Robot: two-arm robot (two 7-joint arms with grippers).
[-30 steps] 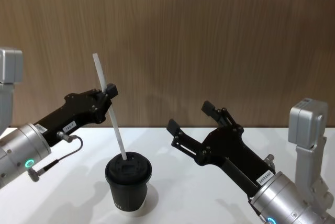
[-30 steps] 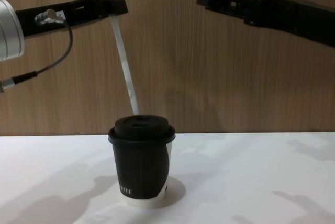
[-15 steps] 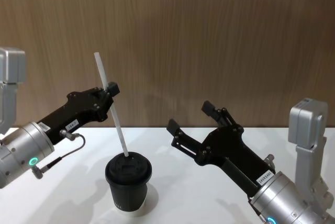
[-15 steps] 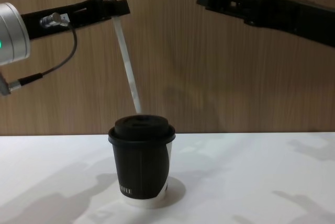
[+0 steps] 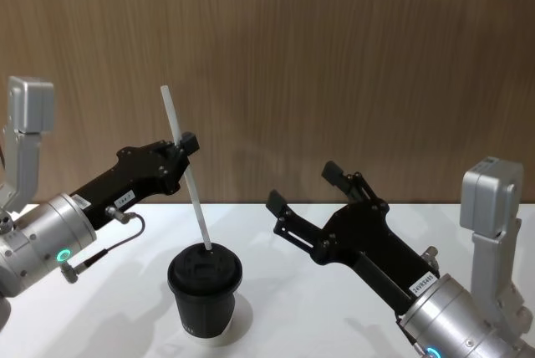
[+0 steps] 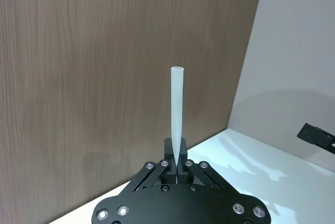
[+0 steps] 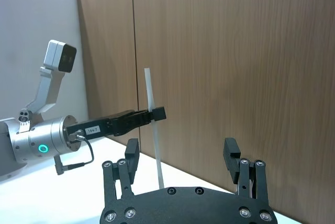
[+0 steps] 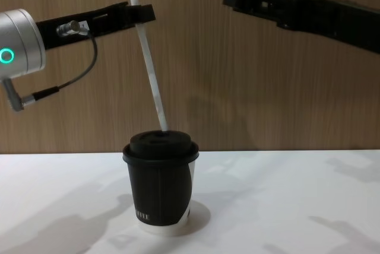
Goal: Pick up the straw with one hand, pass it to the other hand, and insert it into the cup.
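Straw (image 5: 195, 201) tip at cup (image 5: 205, 293) lid; left gripper (image 5: 185, 143) fingers pinch it, right gripper (image 5: 304, 186) fingers spread, clear.

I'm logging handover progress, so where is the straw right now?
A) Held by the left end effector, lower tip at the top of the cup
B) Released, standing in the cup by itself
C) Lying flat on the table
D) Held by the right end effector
A: the left end effector is shut on the straw, whose lower end reaches the top of the cup, while the right end effector stands open, apart from it.
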